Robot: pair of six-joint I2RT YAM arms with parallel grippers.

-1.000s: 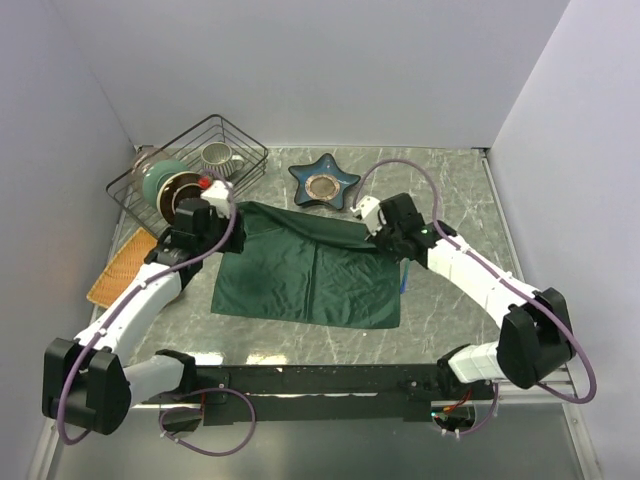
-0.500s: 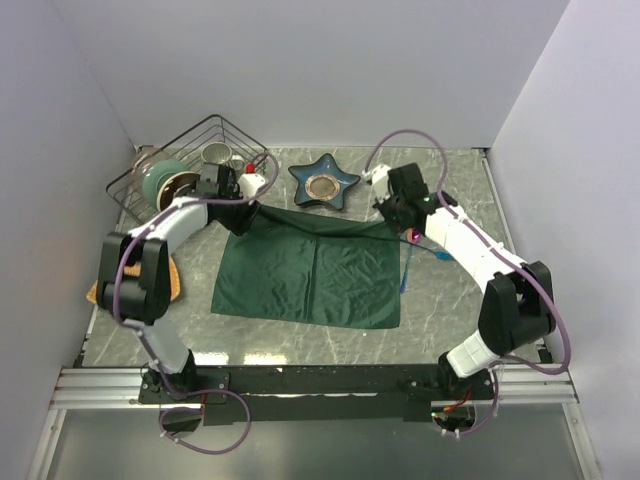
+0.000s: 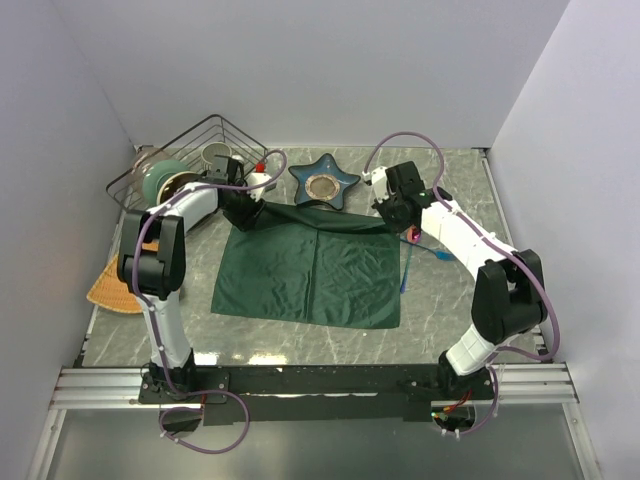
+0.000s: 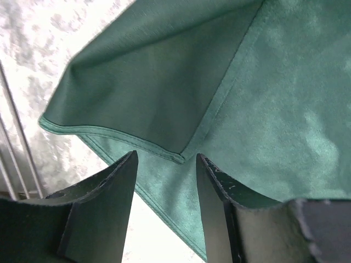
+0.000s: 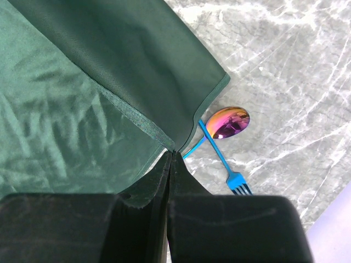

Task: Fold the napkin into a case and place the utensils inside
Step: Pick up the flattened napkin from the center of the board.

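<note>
The dark green napkin [image 3: 310, 270] lies spread in the middle of the table, its far edge doubled over in a loose fold [image 4: 164, 82]. My left gripper [image 3: 243, 208] hovers open over the far left corner; in the left wrist view its jaws [image 4: 164, 156] stand apart, with the folded corner just beyond the tips. My right gripper [image 3: 398, 218] is shut on the napkin's far right hem [image 5: 171, 153]. The utensils lie crossed on the table right of the cloth: a blue fork [image 5: 233, 178] and a spoon with a magenta bowl [image 5: 230, 121], also visible from above [image 3: 413, 237].
A wire basket [image 3: 190, 160] with cups stands at the back left, close to my left arm. The blue star-shaped dish [image 3: 324, 182] sits just behind the napkin. An orange-tan mat [image 3: 115, 285] lies at the left edge.
The left gripper has moved right to the napkin's far left corner and its jaws have narrowed. The right gripper has carried the far right corner a little farther back.
</note>
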